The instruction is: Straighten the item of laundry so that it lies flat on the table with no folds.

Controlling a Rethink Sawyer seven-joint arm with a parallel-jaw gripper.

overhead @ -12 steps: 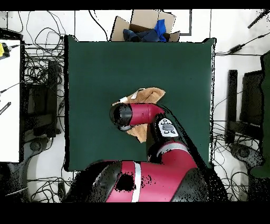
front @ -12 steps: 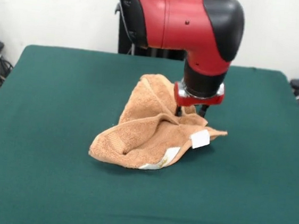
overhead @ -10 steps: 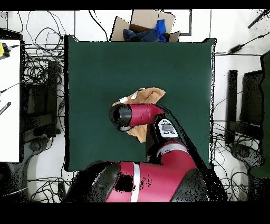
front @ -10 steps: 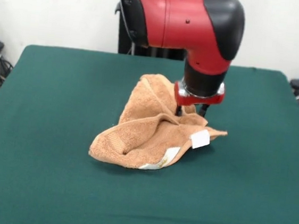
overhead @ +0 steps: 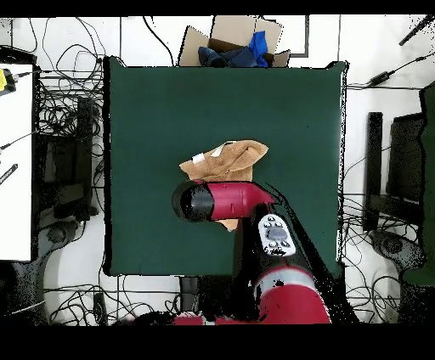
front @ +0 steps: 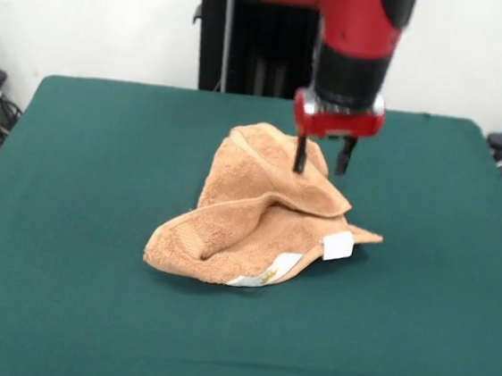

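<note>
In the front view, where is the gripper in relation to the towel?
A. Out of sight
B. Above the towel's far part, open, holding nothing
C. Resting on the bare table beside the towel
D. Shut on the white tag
B: the gripper hangs over the far hump of the crumpled towel, its two fingers apart with no cloth between them.

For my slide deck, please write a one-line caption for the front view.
Open gripper raised above the crumpled orange towel on the green table.
</note>
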